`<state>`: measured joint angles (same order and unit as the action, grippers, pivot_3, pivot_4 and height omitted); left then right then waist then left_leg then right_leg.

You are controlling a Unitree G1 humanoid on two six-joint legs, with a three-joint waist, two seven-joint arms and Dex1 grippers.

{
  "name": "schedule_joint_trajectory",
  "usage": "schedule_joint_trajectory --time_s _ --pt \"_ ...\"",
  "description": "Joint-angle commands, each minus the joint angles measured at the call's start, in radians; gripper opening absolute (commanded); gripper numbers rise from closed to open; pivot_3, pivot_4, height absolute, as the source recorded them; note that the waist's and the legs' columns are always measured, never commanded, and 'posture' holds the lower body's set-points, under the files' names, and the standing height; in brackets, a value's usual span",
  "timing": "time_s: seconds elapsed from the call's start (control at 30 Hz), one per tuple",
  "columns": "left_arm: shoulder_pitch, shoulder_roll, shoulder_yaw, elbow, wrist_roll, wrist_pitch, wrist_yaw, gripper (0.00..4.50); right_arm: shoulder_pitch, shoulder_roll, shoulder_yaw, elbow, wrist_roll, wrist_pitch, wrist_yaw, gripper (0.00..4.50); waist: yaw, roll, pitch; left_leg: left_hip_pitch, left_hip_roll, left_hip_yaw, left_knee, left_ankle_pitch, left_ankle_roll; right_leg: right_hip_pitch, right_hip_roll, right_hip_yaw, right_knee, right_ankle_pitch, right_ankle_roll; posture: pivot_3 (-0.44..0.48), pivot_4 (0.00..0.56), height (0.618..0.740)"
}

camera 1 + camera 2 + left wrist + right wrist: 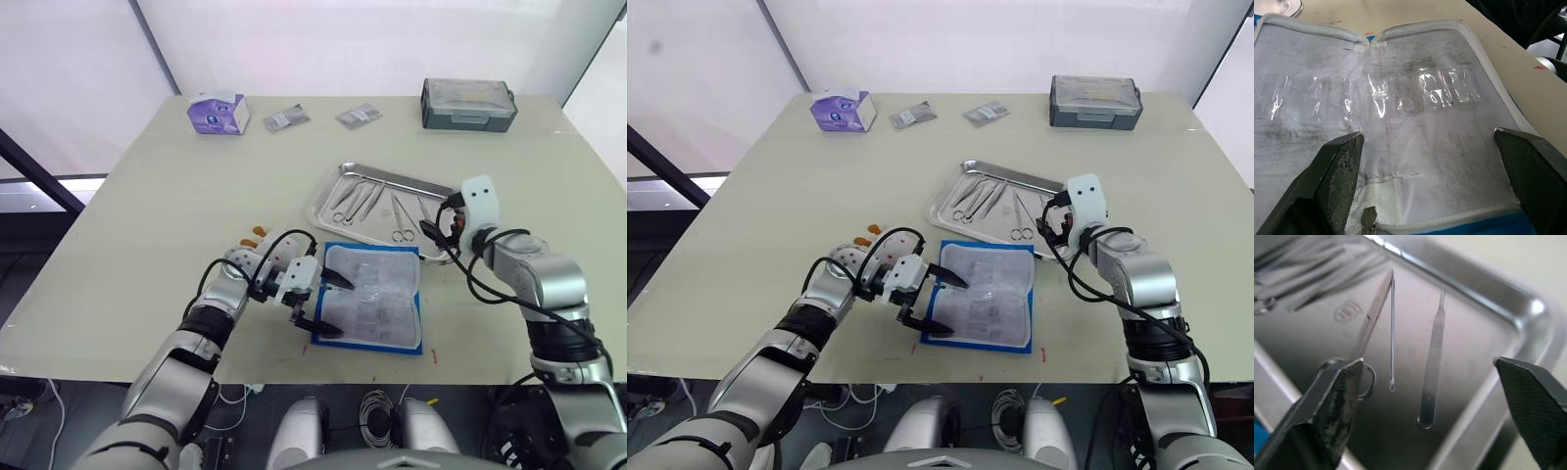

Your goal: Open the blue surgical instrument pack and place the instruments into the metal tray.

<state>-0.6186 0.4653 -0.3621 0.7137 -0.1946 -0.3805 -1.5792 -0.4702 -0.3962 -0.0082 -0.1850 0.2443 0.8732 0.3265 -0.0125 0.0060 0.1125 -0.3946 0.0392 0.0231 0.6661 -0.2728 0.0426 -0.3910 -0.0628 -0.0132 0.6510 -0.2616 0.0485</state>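
Observation:
The blue surgical instrument pack [372, 297] lies unfolded near the table's front edge, its pale lining [1415, 122] up and the clear pockets looking empty. My left gripper [326, 305] hovers open over the pack's left edge, holding nothing. Behind the pack sits the metal tray [328, 193] with several slim silver instruments [364, 202] in it. My right gripper [438, 235] is open above the tray's right end; a thin probe [1392, 333], a flat handle [1431, 367] and ring-handled scissors [1369, 328] lie below it.
A grey lidded box [467, 104] stands at the back right. A purple and white box [217, 113] is at the back left, with two small foil packets [285, 119] [359, 116] between them. The table's front edge runs just below the pack.

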Motion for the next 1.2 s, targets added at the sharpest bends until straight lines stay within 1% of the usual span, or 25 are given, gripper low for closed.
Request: schedule_joint_trajectory --time_s 0.03,0.13,0.23,0.3,0.4,0.53,0.63,0.7,0.73,0.83,0.93,0.97,1.1,1.2 --pt "0.044 0.028 -0.023 0.045 0.071 0.007 -0.024 4.50 0.065 -0.016 -0.026 -0.103 0.044 -0.147 0.099 4.46 0.000 0.000 0.000 0.000 0.000 0.000 0.000 0.000 0.000 0.000 0.000 0.000 0.000 0.000 0.000 0.000 0.150 0.727" --pt "0.044 0.028 -0.007 0.025 0.049 0.011 -0.028 4.50 0.159 -0.031 -0.055 -0.160 0.086 -0.259 0.186 4.46 0.001 -0.001 0.002 -0.001 0.000 0.000 0.000 0.000 0.000 0.000 0.000 0.000 0.000 0.000 0.000 0.000 0.150 0.727" --pt "0.048 0.020 0.023 -0.020 0.011 0.038 -0.022 4.50 0.243 -0.059 -0.071 -0.170 0.073 -0.359 0.223 4.46 0.001 -0.004 0.006 -0.002 0.000 0.000 0.000 0.000 0.000 -0.001 0.000 0.000 0.000 0.000 0.000 0.000 0.150 0.727" --pt "0.055 0.016 0.049 -0.083 -0.031 0.082 -0.020 4.50 0.294 -0.066 -0.089 -0.173 0.095 -0.430 0.270 4.46 0.001 -0.005 0.009 -0.002 0.000 0.000 0.000 0.000 0.000 -0.002 0.000 0.000 0.000 0.000 0.000 0.000 0.150 0.727" --pt "0.070 0.020 0.083 -0.182 -0.081 0.149 -0.010 4.50 0.354 -0.052 -0.120 -0.186 0.153 -0.524 0.337 4.46 0.001 -0.009 0.023 -0.005 0.000 0.000 0.000 0.000 0.000 -0.005 0.000 0.001 0.002 0.000 0.000 0.000 0.150 0.727" --pt "0.101 0.035 0.153 -0.358 -0.175 0.324 0.061 4.50 0.438 -0.079 -0.141 -0.198 0.199 -0.558 0.410 4.46 0.002 -0.012 0.035 -0.006 0.000 0.000 0.001 0.000 0.000 -0.006 0.000 0.000 0.002 0.000 0.000 0.000 0.150 0.727" --pt "0.137 0.053 0.235 -0.503 -0.261 0.471 0.150 4.50 0.493 -0.096 -0.183 -0.195 0.239 -0.571 0.444 4.46 0.003 -0.016 0.042 -0.007 0.000 0.000 0.002 0.000 0.000 -0.006 -0.001 0.000 0.002 0.000 0.000 0.000 0.150 0.727" --pt "0.168 0.070 0.281 -0.576 -0.295 0.532 0.196 4.50 0.524 -0.108 -0.208 -0.194 0.263 -0.580 0.470 4.46 0.003 -0.016 0.043 -0.007 0.000 0.000 0.002 0.000 0.000 -0.006 -0.001 0.001 0.002 0.000 0.001 0.000 0.150 0.727" --pt "0.190 0.082 0.308 -0.606 -0.312 0.555 0.216 4.50 0.541 -0.113 -0.221 -0.192 0.272 -0.589 0.481 4.46 0.003 -0.016 0.044 -0.007 0.001 0.000 0.002 0.000 0.000 -0.006 -0.001 0.001 0.002 0.000 0.001 0.000 0.150 0.727" --pt "0.300 0.138 0.442 -0.681 -0.346 0.606 0.323 4.50 0.633 -0.138 -0.283 -0.192 0.312 -0.619 0.542 4.46 -0.001 -0.015 0.044 -0.006 0.001 0.001 0.002 0.000 0.000 -0.006 -0.001 0.001 0.003 0.000 0.000 0.000 0.150 0.727" --pt "0.406 0.175 0.526 -0.747 -0.356 0.634 0.394 4.50 0.708 -0.152 -0.320 -0.189 0.334 -0.652 0.590 4.46 0.001 -0.014 0.047 -0.005 0.002 0.000 0.000 0.000 0.000 -0.006 -0.001 0.001 0.003 0.000 0.000 0.000 0.150 0.727" --pt "0.432 0.183 0.544 -0.761 -0.357 0.640 0.407 4.50 0.725 -0.154 -0.326 -0.187 0.334 -0.662 0.602 4.46 0.002 -0.014 0.047 -0.005 0.002 0.001 0.001 0.000 -0.001 -0.006 -0.001 0.001 0.005 0.000 0.000 0.000 0.150 0.727" --pt "0.610 0.228 0.653 -0.832 -0.340 0.665 0.486 4.50 0.811 -0.154 -0.378 -0.157 0.350 -0.717 0.653 4.46 0.006 -0.015 0.048 -0.004 0.003 0.001 0.001 0.000 -0.001 -0.005 -0.004 0.001 0.005 0.000 0.000 0.000 0.150 0.727" --pt "0.710 0.246 0.701 -0.858 -0.317 0.643 0.516 4.50 0.864 -0.158 -0.412 -0.134 0.357 -0.749 0.694 4.46 0.008 -0.015 0.048 -0.004 0.003 0.002 0.001 0.000 -0.001 -0.005 -0.005 0.001 0.005 0.000 0.000 0.000 0.150 0.727"
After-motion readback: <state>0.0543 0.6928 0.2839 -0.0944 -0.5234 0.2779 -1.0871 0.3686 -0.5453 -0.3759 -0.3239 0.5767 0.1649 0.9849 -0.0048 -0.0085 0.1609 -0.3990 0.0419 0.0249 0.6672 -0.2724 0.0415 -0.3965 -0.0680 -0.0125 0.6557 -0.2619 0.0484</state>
